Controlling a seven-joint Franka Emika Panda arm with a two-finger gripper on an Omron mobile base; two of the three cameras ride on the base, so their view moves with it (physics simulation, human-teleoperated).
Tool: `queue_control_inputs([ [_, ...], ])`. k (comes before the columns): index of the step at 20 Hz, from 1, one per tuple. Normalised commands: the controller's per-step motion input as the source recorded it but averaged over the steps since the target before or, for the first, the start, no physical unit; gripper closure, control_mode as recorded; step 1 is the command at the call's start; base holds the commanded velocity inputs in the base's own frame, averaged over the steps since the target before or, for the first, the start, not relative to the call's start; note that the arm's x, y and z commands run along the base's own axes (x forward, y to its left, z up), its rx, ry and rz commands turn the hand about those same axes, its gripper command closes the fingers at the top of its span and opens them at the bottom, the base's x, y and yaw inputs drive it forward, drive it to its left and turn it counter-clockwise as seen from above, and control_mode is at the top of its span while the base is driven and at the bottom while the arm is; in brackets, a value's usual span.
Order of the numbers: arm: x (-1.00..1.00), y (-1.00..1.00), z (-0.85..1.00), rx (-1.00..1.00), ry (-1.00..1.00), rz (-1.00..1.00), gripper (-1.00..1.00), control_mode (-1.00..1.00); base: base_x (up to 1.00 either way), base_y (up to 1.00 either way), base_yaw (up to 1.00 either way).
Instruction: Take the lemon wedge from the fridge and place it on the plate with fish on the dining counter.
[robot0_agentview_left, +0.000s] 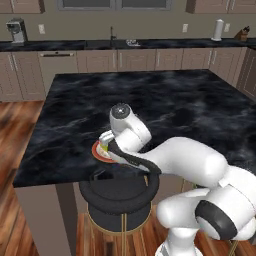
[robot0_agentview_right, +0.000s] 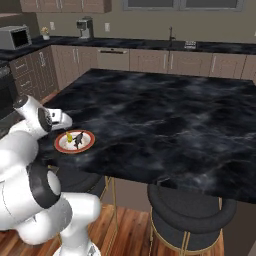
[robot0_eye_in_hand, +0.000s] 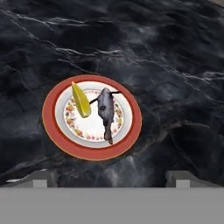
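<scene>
We see gripper (robot0_eye_in_hand: 111, 177) spread wide, holding nothing, fingertips (robot0_eye_in_hand: 41, 178) apart above plate with fish (robot0_eye_in_hand: 51, 127). Lemon wedge (robot0_eye_in_hand: 80, 100) lies on plate, just beside fish (robot0_eye_in_hand: 106, 113). Plate sits near dining counter (robot0_agentview_right: 165, 120) near-left edge; broad bare marble far and right. Stools (robot0_agentview_left: 119, 196) below edge. Arm bent low over counter corner, hand pointing down.
</scene>
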Motion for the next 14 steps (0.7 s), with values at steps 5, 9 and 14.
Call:
queue_control_inputs([
  [5,-1.00,-0.72,0.79,0.07,-0.60,0.00,-1.00,-1.00,0.00,0.00,0.00],
  [9,-0.48,-0.26,0.00,0.06,0.03,-0.04,-1.00,-1.00,0.00,0.00,0.00],
  [14,-0.49,0.00,0.00,0.00,-0.04,0.05,-1.00,-1.00,0.00,0.00,0.00],
])
